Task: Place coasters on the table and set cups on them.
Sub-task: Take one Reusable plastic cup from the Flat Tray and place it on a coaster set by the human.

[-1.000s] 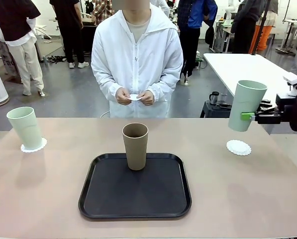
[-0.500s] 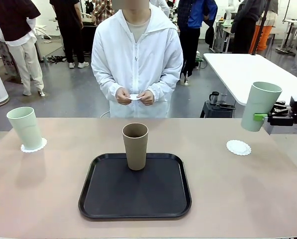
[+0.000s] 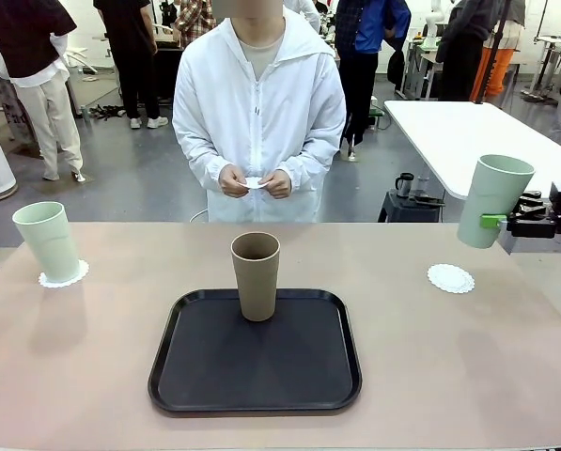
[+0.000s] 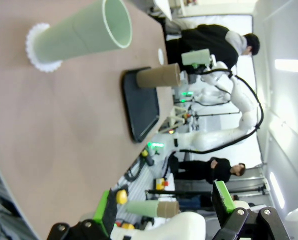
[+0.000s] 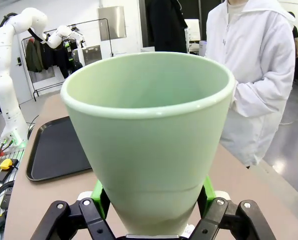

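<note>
Mint cup (image 3: 491, 199) aloft, right claw (image 3: 494, 223) pinched low on its wall.
It hangs by the worktop (image 3: 430, 376)'s right end, near the bare coaster (image 3: 450, 278); looks light, stiff, smooth, tapered, so a low grip could slip. Left claw (image 4: 163, 202) gapes wide, empty.

On the tan table (image 3: 430, 376), one white coaster (image 3: 450, 278) lies near the right gripper (image 3: 488, 223). A black tray (image 3: 255, 402) lies farther off, and another coaster (image 3: 45, 280) farthest.

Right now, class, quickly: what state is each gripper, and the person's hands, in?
Left gripper: open, empty.
Right gripper: closed on a mint green cup.
Person's hands: together, holding a white coaster.
</note>
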`<state>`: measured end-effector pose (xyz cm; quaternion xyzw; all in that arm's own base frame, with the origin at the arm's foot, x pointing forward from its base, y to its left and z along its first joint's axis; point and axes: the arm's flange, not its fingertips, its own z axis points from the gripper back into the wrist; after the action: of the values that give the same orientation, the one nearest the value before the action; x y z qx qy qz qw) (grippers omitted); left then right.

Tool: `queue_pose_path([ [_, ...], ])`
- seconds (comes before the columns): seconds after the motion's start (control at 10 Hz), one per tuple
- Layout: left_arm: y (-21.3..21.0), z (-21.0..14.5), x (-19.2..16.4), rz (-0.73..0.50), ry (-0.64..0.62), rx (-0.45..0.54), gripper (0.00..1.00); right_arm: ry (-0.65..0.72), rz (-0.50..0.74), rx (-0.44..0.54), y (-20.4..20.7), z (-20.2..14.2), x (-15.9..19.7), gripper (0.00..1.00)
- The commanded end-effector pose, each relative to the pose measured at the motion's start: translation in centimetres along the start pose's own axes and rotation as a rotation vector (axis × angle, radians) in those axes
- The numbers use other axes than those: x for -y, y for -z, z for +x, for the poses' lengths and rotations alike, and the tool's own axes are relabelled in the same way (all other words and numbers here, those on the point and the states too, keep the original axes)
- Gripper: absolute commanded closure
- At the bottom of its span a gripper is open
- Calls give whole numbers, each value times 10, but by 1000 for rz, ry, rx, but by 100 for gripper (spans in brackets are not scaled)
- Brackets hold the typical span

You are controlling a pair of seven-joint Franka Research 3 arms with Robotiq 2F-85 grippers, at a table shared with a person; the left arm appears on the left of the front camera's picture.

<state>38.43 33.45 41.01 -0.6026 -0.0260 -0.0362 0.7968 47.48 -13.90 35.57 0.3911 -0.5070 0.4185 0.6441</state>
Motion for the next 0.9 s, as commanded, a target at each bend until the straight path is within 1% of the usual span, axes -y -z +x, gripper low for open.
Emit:
queue_pose_path([
  [0.0, -1, -1, 2, 4, -4, 0, 0, -1, 8, 1, 1, 1, -1, 18],
  [0.1, -1, -1, 2, 4, -4, 0, 0, 0, 0, 0, 0, 0, 0, 18],
  [0.4, -1, -1, 2, 4, -4, 0, 0, -36, -13, -19, 30, -22, 37, 18],
  [0.6, -1, -1, 2, 4, -4, 0, 0, -84, -11, -61, 43, -38, 45, 18],
  [0.8, -1, -1, 2, 4, -4, 0, 0, -84, 11, -85, 43, -55, 55, 18],
])
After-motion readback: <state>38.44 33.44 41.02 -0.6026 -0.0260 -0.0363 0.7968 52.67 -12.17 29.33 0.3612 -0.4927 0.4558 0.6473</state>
